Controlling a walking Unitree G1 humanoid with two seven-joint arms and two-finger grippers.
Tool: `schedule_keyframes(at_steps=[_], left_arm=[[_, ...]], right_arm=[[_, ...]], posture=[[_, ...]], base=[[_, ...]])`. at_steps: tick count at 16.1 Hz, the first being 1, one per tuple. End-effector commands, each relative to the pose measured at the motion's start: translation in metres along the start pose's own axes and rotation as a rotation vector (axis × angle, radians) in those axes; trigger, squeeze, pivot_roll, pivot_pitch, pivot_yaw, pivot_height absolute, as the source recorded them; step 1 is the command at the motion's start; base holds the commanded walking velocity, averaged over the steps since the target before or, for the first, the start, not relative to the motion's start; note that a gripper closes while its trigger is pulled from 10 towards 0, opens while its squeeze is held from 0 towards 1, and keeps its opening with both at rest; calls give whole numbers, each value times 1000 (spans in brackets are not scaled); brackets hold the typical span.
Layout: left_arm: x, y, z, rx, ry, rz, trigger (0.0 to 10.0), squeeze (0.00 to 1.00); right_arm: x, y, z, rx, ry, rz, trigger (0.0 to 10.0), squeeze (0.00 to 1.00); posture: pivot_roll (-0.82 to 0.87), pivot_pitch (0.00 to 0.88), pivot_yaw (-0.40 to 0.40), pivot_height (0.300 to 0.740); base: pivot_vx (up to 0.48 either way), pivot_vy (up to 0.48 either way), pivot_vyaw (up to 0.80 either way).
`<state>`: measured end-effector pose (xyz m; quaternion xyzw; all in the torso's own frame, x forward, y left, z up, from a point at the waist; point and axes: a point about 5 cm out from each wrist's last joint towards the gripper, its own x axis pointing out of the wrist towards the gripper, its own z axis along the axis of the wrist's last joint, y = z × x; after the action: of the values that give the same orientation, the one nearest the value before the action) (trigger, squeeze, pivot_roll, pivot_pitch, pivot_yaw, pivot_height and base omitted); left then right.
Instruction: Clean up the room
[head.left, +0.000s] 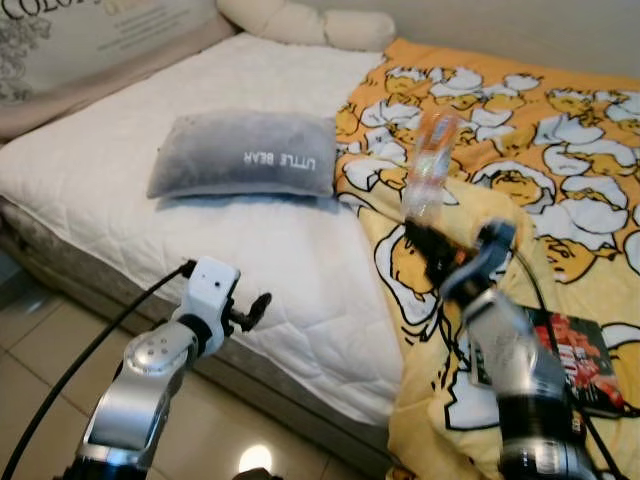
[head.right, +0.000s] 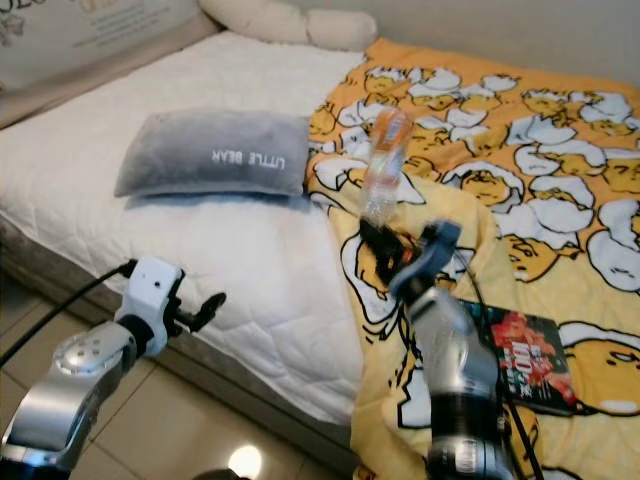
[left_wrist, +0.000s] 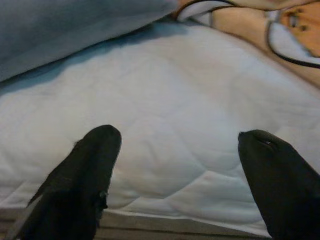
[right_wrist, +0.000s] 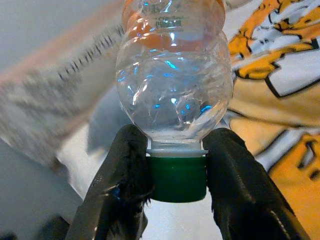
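An empty clear plastic bottle with an orange label and a green cap is held up above the yellow patterned blanket. My right gripper is shut on the bottle at its cap end, so the bottle points up and away from the fingers. My left gripper is open near the front edge of the white mattress, with nothing between its fingers. A grey "LITTLE BEAR" pillow lies on the mattress beyond it.
A book with a red and black cover lies on the blanket at the right. Cream pillows rest at the head of the bed. Tiled floor runs along the mattress edge at lower left.
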<state>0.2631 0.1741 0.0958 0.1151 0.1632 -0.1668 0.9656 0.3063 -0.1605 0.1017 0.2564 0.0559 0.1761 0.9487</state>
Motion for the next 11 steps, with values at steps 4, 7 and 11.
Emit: schedule_keyframes(at_steps=[4, 7, 11], left_arm=[[-1, 12, -1, -4, -24, 194, 10000, 0], [-2, 16, -7, -50, 36, 280, 10000, 0], [-4, 23, 0, -54, -104, 445, 10000, 0]], right_arm=[[-14, 5, -3, -179, -52, -176, 10000, 0], [-26, 14, -21, -229, -4, -206, 10000, 0], [-34, 17, -30, -226, 11, -267, 10000, 0]], posture=[[14, 0, 38, 740], [5, 0, 47, 740], [3, 0, 41, 740]], base=[[0, 0, 536], [0, 0, 800], [0, 0, 800]])
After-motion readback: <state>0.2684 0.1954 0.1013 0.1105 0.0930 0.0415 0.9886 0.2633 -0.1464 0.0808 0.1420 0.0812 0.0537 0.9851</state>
